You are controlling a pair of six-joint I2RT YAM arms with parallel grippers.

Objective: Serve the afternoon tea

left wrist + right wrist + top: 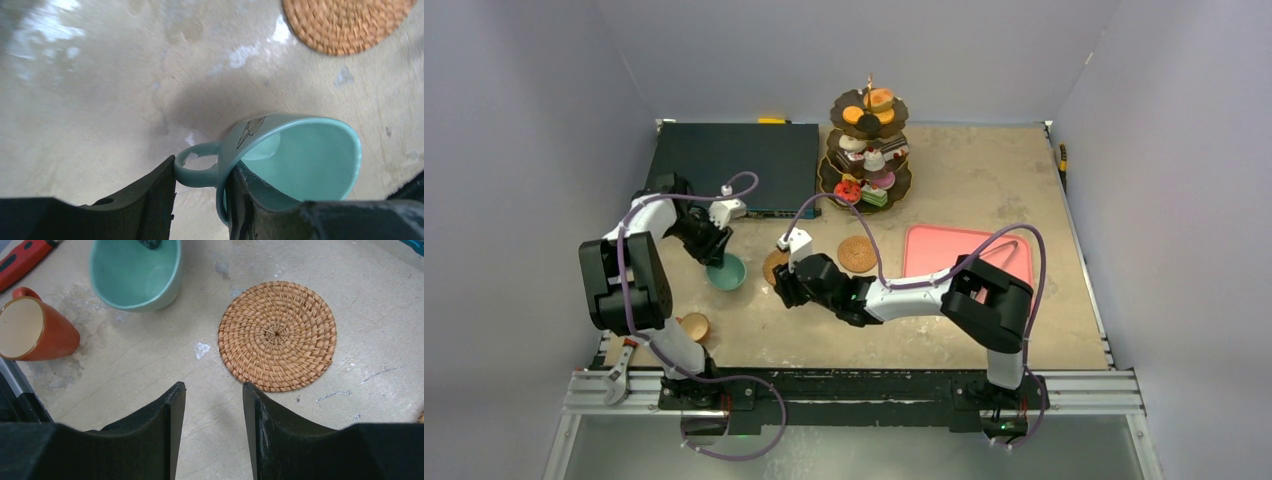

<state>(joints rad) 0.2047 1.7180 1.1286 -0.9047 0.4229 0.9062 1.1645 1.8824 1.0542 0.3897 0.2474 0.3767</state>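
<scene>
The teal cup [726, 272] stands on the table, left of centre. My left gripper [202, 172] is shut on it: one finger presses the outside of the handle [197, 170], the other sits inside against the cup wall [300, 160]. My right gripper [214, 387] hangs open and empty over bare table, just in front of a woven coaster [277, 335]. In the top view this gripper [782, 288] partly covers that coaster [774, 265], and a second coaster [857, 253] lies to its right. The smaller tan cup [694, 326] stands at the near left. The three-tier stand [865, 150], loaded with toy cakes, stands at the back.
A pink tray [969, 255] with black tongs [1009, 245] lies to the right. A dark flat board [732, 165] covers the back left. A red-handled tool [22, 257] lies near the tan cup [35, 330] at the table's near left edge.
</scene>
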